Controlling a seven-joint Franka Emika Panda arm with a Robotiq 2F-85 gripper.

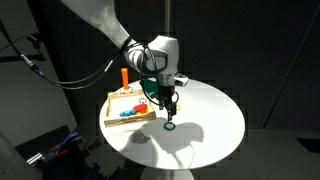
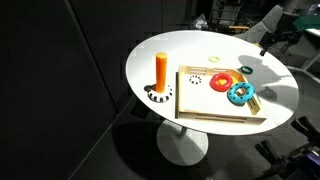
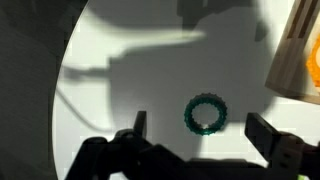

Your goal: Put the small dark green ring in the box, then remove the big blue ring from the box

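Claw (image 1: 171,110) hangs spread above the small dark green ring (image 3: 191,115) (thin, ridged).

You had nothing to read here: no letters, numbers or brand marks could be made out on the box (image 2: 205,106) or the table (image 2: 190,45), and the wrist view showed none either.

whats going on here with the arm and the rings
The Franka arm's gripper hangs just above the small dark green ring, with its jaws open and nothing gripped yet. That ring lies flat on the round white table, outside the wooden box. The big blue ring lies in the box next to a red piece.
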